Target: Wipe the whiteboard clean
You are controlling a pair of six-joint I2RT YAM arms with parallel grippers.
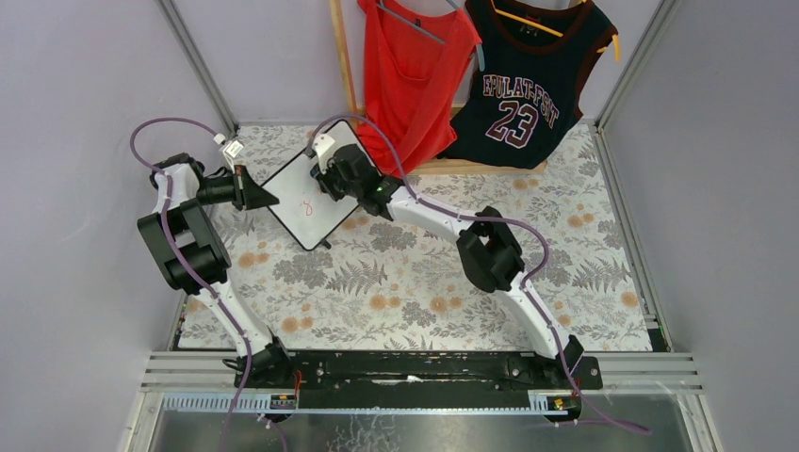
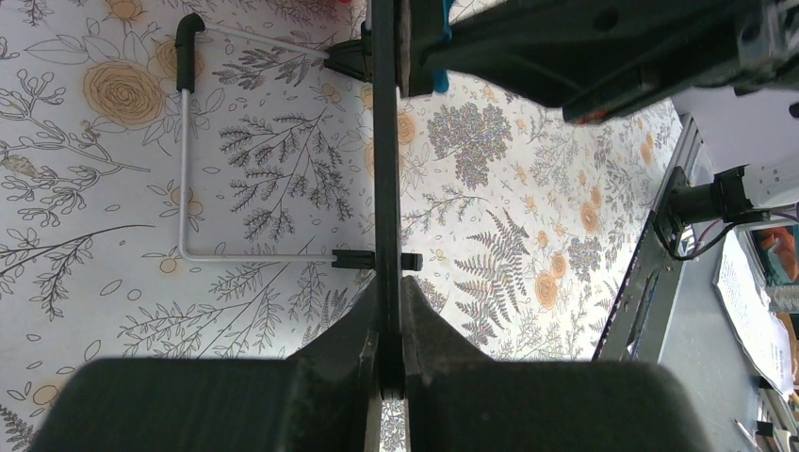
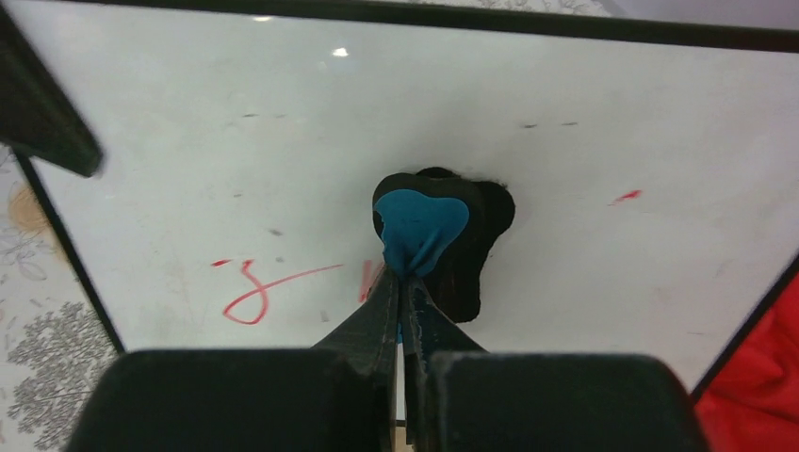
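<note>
The whiteboard (image 1: 303, 200) is held tilted above the floral table, with a red mark near its lower middle. My left gripper (image 1: 267, 198) is shut on its left edge; in the left wrist view the board's black frame (image 2: 385, 169) runs edge-on between my jaws, with its wire stand (image 2: 185, 169) to the left. My right gripper (image 1: 330, 179) is shut on the blue eraser (image 3: 419, 226) and presses its dark felt pad against the board face (image 3: 584, 113). Red strokes (image 3: 250, 292) remain left of the eraser, and a small red fleck (image 3: 625, 197) to its right.
A red tank top (image 1: 415, 66) and a dark "23" jersey (image 1: 528, 85) hang on a wooden rack just behind the board. Grey walls close in the left and right sides. A black rail (image 1: 415, 369) runs along the near edge.
</note>
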